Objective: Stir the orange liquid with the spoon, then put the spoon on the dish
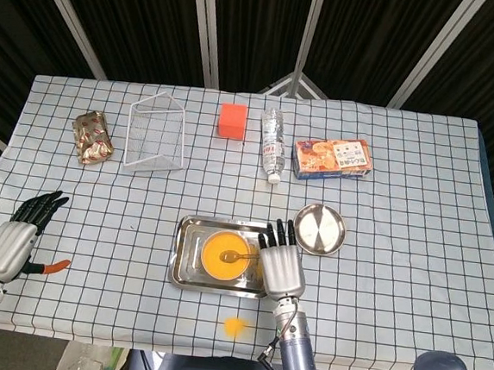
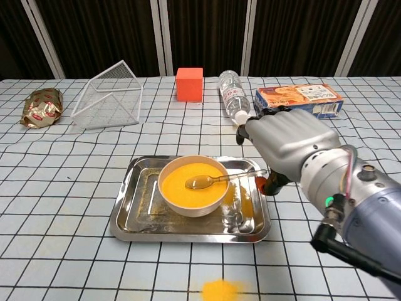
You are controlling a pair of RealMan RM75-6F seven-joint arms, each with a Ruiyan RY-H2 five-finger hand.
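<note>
- Right hand (image 2: 285, 141) is half open beside the handle end of the spoon (image 2: 216, 180), not holding it; fingers (image 1: 279, 235) extend straight toward the far table edge.
- Spoon lies nearly level, its bowl end resting on the orange liquid (image 2: 191, 182) inside the white bowl (image 2: 194, 204), handle crossing the bowl's right rim.
- Bowl stands in the steel tray (image 1: 185, 262); orange smears on the tray floor right of the bowl.
- Round dish (image 1: 319, 229) sits just right of the tray's far right corner.
- Left hand (image 1: 15, 238) hovers near the table's left edge, fingers apart, holding nothing.
- Orange spill (image 1: 235, 326) on the checked cloth, near side of the tray.
- Far row: snack bag (image 1: 93, 137), wire basket (image 1: 157, 132), orange block (image 1: 233, 120), lying bottle (image 1: 272, 144), box (image 1: 331, 159).
</note>
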